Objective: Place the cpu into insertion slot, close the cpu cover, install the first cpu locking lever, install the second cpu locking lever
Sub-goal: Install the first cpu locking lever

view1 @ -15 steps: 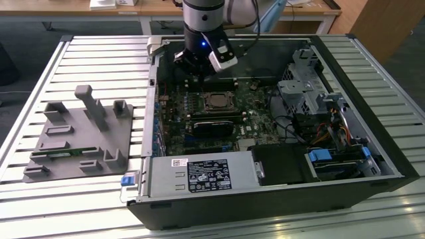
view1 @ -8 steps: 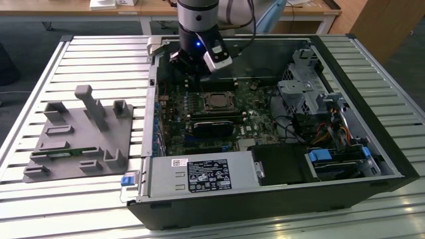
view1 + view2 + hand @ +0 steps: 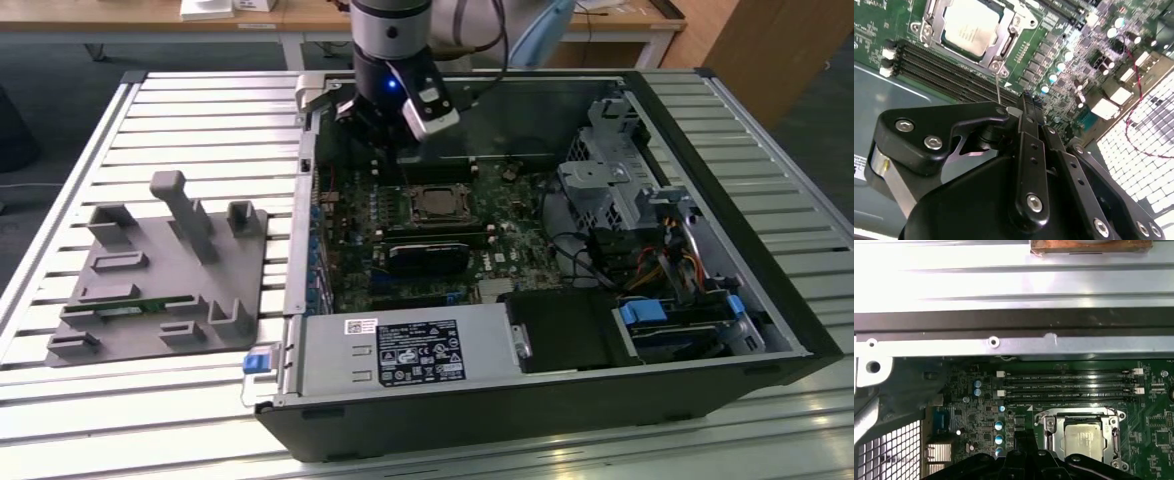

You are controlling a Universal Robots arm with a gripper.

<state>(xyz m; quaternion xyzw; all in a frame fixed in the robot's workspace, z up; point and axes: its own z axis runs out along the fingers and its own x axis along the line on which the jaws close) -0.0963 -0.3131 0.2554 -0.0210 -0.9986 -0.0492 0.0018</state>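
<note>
- The gripper [image 3: 384, 160] is seen in the exterior view hanging inside the open case [image 3: 787, 330], over the motherboard [image 3: 514, 255].
- The gripper [image 3: 1011, 107] is closed, and nothing is held.
- The cpu [image 3: 969, 27] is seen just ahead of the gripper tip and below it, apart from it, with its pale metal top facing up.
- The cpu [image 3: 1083, 437] is seated in the slot [image 3: 1060, 440], close beyond the gripper [image 3: 1021, 460].
- The cover [image 3: 1051, 426] is laid flat around the cpu as a silver frame.
- A thin wire lever [image 3: 998, 85] is seen standing up from the slot's corner nearest the gripper, its upper end reaching the gripper tip; contact cannot be told.
- The memory slots [image 3: 1069, 385] are seen beyond the cpu, farther from the gripper.
</note>
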